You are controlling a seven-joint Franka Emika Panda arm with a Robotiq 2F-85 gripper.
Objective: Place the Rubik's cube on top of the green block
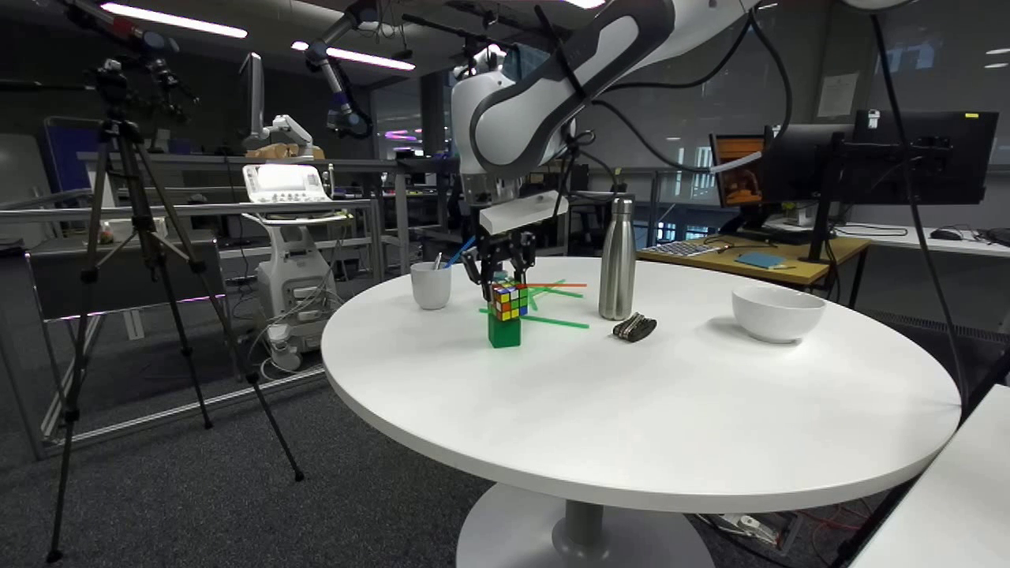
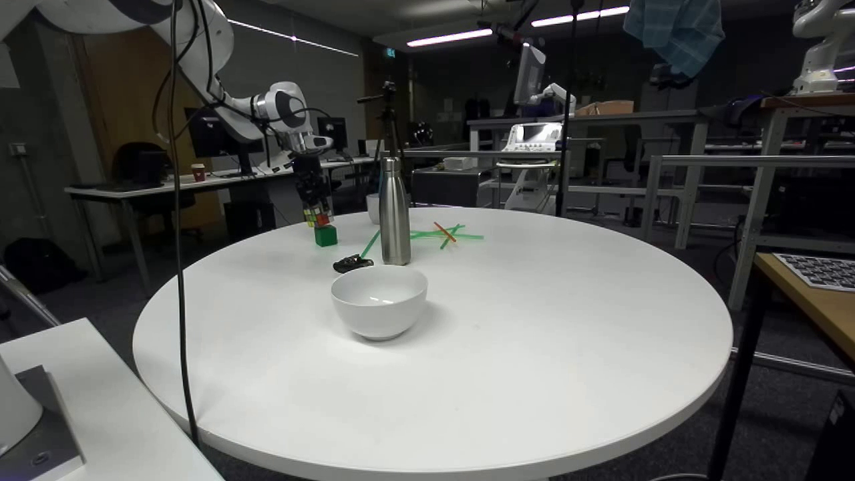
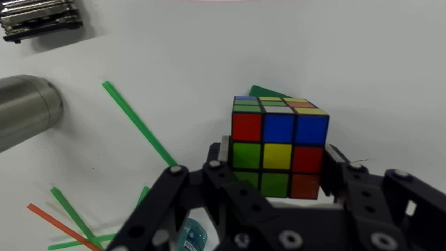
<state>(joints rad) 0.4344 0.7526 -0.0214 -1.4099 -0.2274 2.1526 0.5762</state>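
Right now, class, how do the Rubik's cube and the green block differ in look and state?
The Rubik's cube shows many small coloured squares; the green block is plain. The hand holds the Rubik's cube, while the green block stands on the table, ungripped. The Rubik's cube is above; the green block is beneath. Whether they touch is unclear. Both are boxy and look similar in width.

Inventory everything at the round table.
green block: one, green, on table
Rubik's cube: one, multicoloured, above green block, contact unclear
cup: one, white, on table
blue stick: one, blue, in cup
silvery item: one, silvery, in cup
bottle: one, silver, on table
folding tool: one, dark, beside bottle
bowl: one, white, on table
green sticks: 3+, green, on table
orange stick: one, orange, among green sticks
teal item: one, teal, partly behind gripper
gripper: one, black, holding cube
arm: one, white, above table
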